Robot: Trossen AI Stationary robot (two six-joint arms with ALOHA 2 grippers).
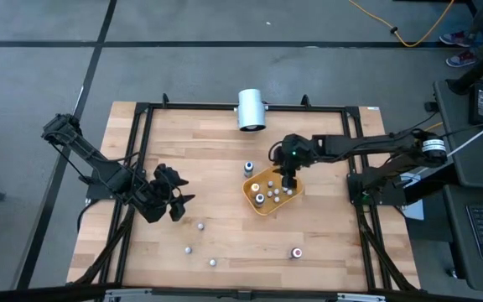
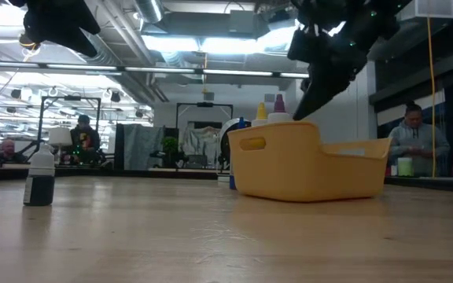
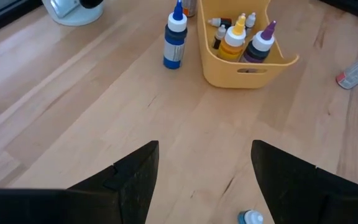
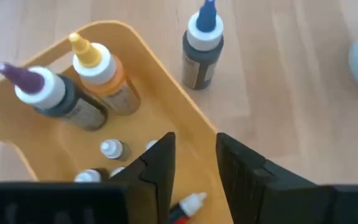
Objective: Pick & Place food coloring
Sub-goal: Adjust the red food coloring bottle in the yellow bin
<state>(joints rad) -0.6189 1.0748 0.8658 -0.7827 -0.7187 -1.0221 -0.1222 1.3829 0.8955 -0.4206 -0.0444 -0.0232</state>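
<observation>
Right gripper [image 1: 288, 185] over yellow tray [image 1: 258, 206], fingers narrowly parted, gripping nothing visible, left gripper [image 1: 177, 200] spread wide and empty, food coloring [image 1: 268, 192]: several bottles in tray, six on table [image 1: 225, 176].

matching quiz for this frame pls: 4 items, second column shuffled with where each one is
1. purple-tipped bottle
2. blue-tipped bottle
3. white cylinder
4. right gripper

A. at the table's far edge
B. standing on the table just outside the tray
C. standing inside the tray
D. above the tray

Pairs: 1-C, 2-B, 3-A, 4-D
</observation>
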